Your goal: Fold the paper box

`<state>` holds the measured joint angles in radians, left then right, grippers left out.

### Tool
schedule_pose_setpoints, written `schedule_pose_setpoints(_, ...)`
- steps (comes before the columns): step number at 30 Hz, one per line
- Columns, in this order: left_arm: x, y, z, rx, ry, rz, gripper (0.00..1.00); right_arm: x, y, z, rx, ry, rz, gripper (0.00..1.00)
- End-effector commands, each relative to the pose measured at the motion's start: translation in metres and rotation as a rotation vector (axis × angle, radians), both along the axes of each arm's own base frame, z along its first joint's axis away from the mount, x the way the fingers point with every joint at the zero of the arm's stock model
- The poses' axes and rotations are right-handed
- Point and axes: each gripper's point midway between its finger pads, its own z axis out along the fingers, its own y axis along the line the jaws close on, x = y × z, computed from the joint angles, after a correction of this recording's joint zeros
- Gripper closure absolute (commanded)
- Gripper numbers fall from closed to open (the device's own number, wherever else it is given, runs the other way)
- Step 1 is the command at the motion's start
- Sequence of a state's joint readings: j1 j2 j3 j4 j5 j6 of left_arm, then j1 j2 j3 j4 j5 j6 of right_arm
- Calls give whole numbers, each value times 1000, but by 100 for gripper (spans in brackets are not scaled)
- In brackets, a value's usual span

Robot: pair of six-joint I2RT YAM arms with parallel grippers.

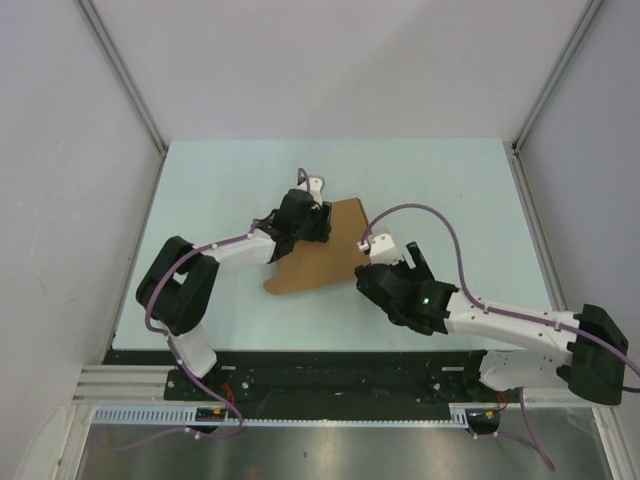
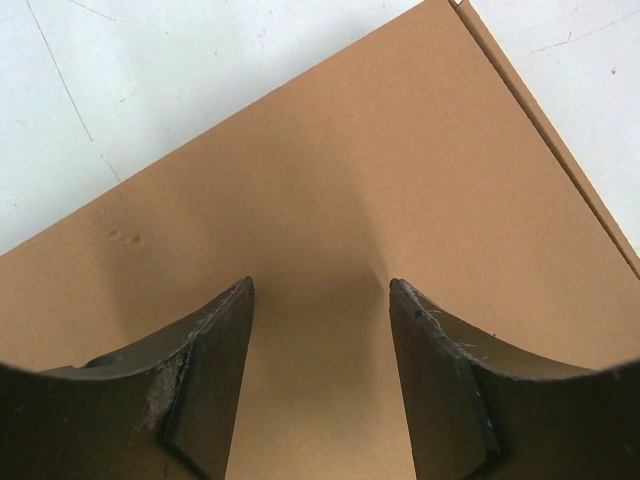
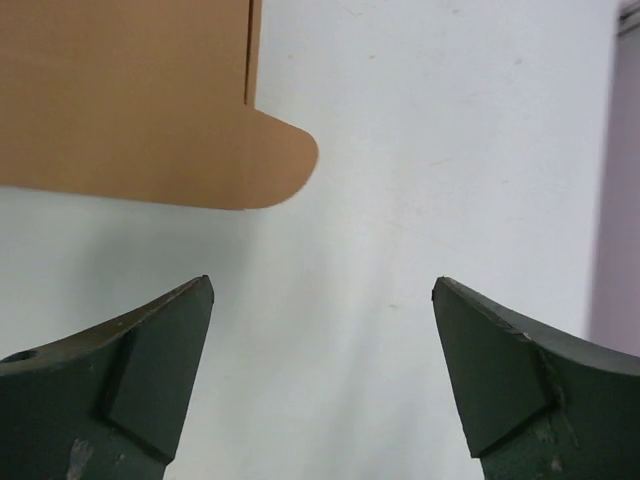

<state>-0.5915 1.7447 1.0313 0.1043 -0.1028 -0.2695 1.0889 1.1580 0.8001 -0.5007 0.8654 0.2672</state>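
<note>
Your left gripper (image 2: pixel 320 290) hangs spread over the paper box (image 2: pixel 350 170); right gripper (image 3: pixel 322 285) spread wide, empty. Box at its 11 o'clock.

No legible text anywhere, paper box (image 2: pixel 330 200) plain, no labels or numbers

**Soft, even light; the near parts a little blurred**

In the top view we find a bright, diffuse light from above. The arms throw only faint shadows on the pale table (image 1: pixel 440 180), and the metal sheet (image 1: pixel 330 450) at the bottom has a dull sheen. In the left wrist view a soft shadow lies on the paper box (image 2: pixel 330 180) between the fingers (image 2: pixel 215 370) of the left gripper (image 2: pixel 321 285) (it fades outward). The right gripper (image 3: pixel 322 282) looks slightly out of focus, and the table behind it is almost washed out.
</note>
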Motion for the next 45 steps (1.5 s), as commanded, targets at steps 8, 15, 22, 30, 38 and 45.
schedule_pose_setpoints(8,-4,17,-8,32,48,30,37,13,15,30,-531,-201,186,5)
schedule_pose_setpoints(15,9,39,11,10,12,110,37,11,31,-4,-624,-193,292,6)
schedule_pose_setpoints(22,19,77,44,-14,-102,248,35,12,16,47,-137,-281,72,5)
schedule_pose_setpoints(30,27,85,12,14,-27,258,35,-21,13,34,345,-133,-43,14)
schedule_pose_setpoints(38,1,57,-48,86,139,120,38,-27,19,-7,497,10,-152,18)
schedule_pose_setpoints(45,-40,47,-95,144,311,108,41,-42,25,-39,707,126,-134,37)
